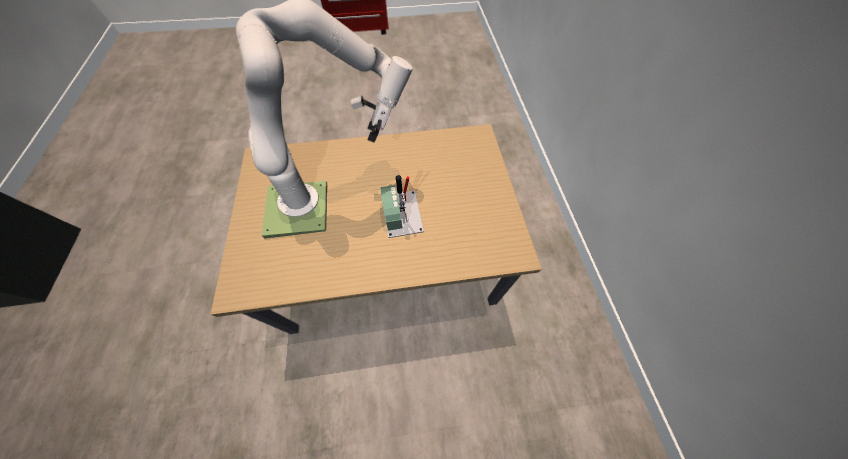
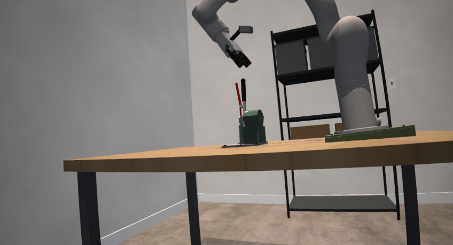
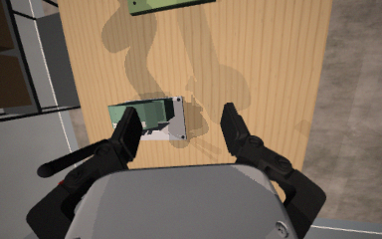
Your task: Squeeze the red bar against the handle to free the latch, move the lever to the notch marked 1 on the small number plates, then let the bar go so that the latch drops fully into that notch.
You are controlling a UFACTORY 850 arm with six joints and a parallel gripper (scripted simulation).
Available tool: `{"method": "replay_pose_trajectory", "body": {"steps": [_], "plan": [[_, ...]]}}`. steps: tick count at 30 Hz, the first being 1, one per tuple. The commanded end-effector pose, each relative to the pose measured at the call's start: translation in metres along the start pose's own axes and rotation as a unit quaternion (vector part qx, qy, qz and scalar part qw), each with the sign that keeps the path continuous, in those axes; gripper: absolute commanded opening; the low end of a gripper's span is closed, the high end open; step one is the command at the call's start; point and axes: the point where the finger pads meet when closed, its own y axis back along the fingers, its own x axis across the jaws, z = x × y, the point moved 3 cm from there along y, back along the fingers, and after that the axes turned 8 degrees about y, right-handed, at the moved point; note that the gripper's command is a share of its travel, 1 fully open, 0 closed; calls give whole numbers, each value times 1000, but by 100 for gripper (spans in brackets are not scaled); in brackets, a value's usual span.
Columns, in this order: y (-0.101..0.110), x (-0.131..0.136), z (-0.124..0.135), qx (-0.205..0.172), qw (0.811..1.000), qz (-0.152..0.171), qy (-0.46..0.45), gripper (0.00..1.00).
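Note:
The lever unit is a green housing (image 1: 392, 207) on a grey base plate (image 1: 407, 219) in the middle of the wooden table. Its black handle (image 2: 243, 89) stands upright with the red bar (image 2: 237, 96) beside it, angled slightly away. Small white number plates (image 1: 393, 197) sit on top of the housing; their digits are too small to read. My gripper (image 2: 241, 61) is open and empty, high above the handle and a little toward the arm's side. In the wrist view the gripper (image 3: 180, 130) frames the housing (image 3: 140, 119) far below; the black handle (image 3: 71, 158) juts out at the left.
The arm's green mounting plate (image 1: 295, 209) is on the table left of the lever unit. A black shelf rack (image 2: 330, 84) with boxes stands behind the table. A red drawer cabinet (image 1: 352, 2) is against the far wall.

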Motion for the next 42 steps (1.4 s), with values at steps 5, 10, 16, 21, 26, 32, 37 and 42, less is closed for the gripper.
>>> {"method": "replay_pose_trajectory", "body": {"steps": [5,10,16,21,26,32,37,42], "plan": [[20,-80,31,-63,969,86,-221,100],[30,-135,41,-88,929,131,-335,100],[37,-185,43,-114,858,182,-466,100],[41,-225,40,-129,792,218,-555,100],[44,-262,35,-141,723,249,-629,100],[44,-263,35,-141,720,250,-632,100],[44,-263,35,-141,720,250,-632,0],[44,-263,35,-141,720,250,-632,0]]}}
